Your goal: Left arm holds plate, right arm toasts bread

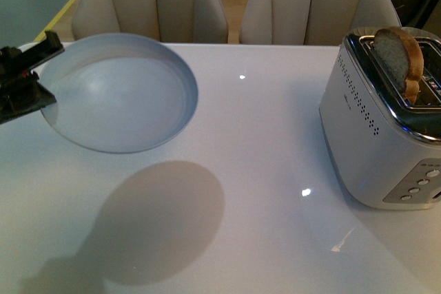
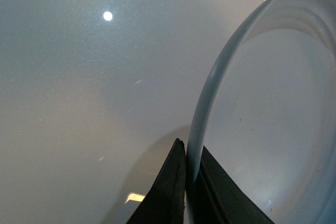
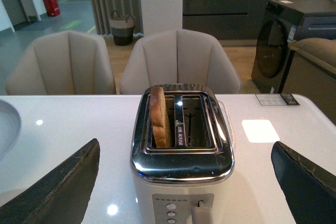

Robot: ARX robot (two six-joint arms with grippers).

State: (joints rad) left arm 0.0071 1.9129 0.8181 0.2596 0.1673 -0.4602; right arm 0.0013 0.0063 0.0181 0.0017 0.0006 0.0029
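Note:
My left gripper is shut on the rim of the pale blue-grey plate, which hangs tilted above the white table and casts a round shadow. In the left wrist view the two black fingers pinch the plate's rim. The bread stands upright in one slot of the white and chrome toaster at the right. From the right wrist the bread sticks up out of the toaster, and my right gripper is open, its fingers wide on either side of the toaster's front.
Two beige chairs stand behind the table's far edge. The toaster's lever and round buttons face the right wrist camera. A small card lies on the table beyond the toaster.

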